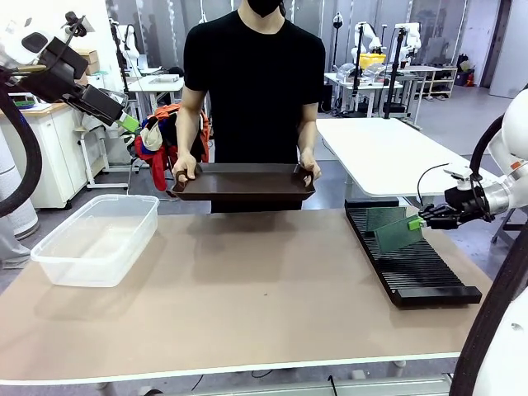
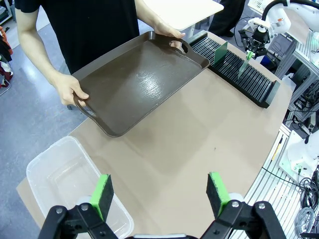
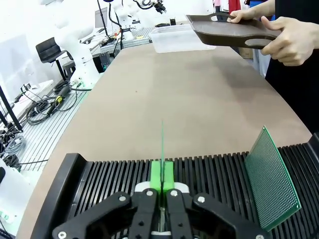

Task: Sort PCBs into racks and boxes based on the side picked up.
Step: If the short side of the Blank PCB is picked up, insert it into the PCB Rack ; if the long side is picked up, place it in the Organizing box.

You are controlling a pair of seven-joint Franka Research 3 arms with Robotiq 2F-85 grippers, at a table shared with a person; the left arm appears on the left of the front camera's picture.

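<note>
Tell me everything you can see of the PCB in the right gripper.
The held PCB is a thin green rectangular board, seen edge-on in the right wrist view. The right gripper is shut on its edge between the green pads. It stands upright over the slots of the black rack, apart from a second board already leaning in the rack. Whether it has entered a slot is unclear.
</note>
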